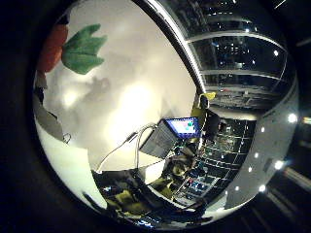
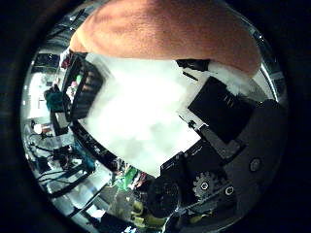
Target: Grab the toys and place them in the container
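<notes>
An orange plush carrot (image 2: 160, 31) with green felt leaves (image 1: 82, 48) lies right against the palm and fills one side of the thumb side view. My right hand (image 2: 218, 121) has its black and white fingers curled up against the toy, holding it above the white table (image 1: 136, 92). The toy casts a faint shadow on the table. A black slatted container (image 2: 80, 90) stands at the table's edge, off to one side of the held carrot.
An open laptop with a lit screen (image 1: 182, 127) sits near the table's far edge, with cluttered equipment below it. Dark windows (image 1: 238, 53) run along the room's side. A teal object (image 2: 53, 99) stands beside the container.
</notes>
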